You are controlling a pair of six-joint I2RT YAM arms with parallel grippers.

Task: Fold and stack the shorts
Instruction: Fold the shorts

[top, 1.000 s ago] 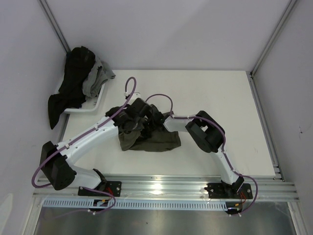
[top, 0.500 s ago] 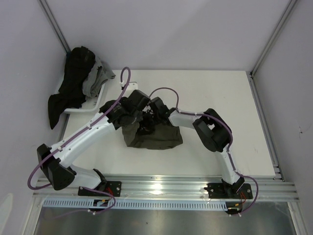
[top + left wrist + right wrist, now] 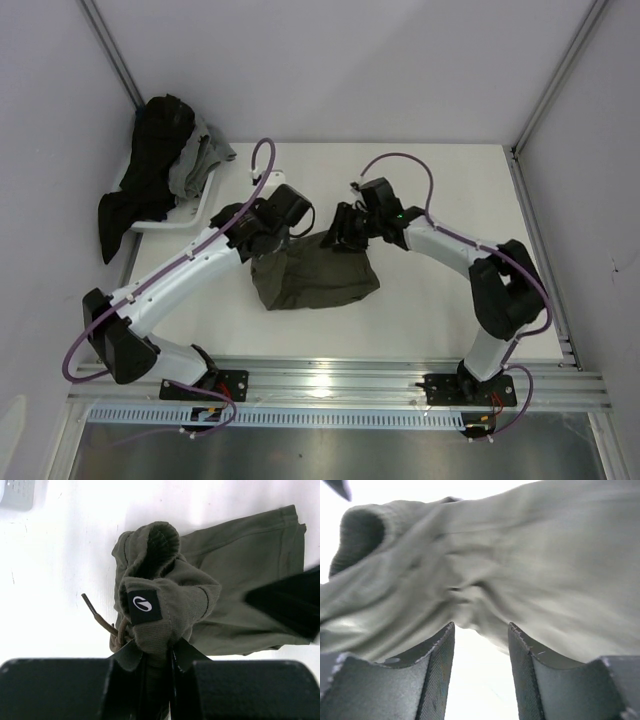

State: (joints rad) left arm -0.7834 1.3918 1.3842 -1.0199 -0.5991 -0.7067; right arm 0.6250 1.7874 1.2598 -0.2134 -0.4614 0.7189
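The olive-green shorts [image 3: 318, 278] lie bunched in the middle of the white table. My left gripper [image 3: 268, 238] is at their left end and is shut on the waistband. In the left wrist view the jaws [image 3: 157, 655] pinch the ribbed band below a black label [image 3: 144, 607], and the drawstring [image 3: 97, 617] hangs to the left. My right gripper [image 3: 341, 230] is at the far edge of the shorts. In the right wrist view it [image 3: 481, 630] is open, the fabric [image 3: 520, 565] lies just past the fingertips, and only bare table shows between them.
A white tray [image 3: 203, 205] at the back left holds a heap of dark and grey clothes [image 3: 160, 165], with some hanging over its near-left edge. Its corner shows in the left wrist view [image 3: 17, 492]. Walls stand on the left, back and right. A metal rail [image 3: 340, 385] runs along the near edge.
My right arm has swung its elbow out to the right and now reaches the shorts from the right. The left gripper has kept hold of the waistband. The shorts have spread a little to the right.
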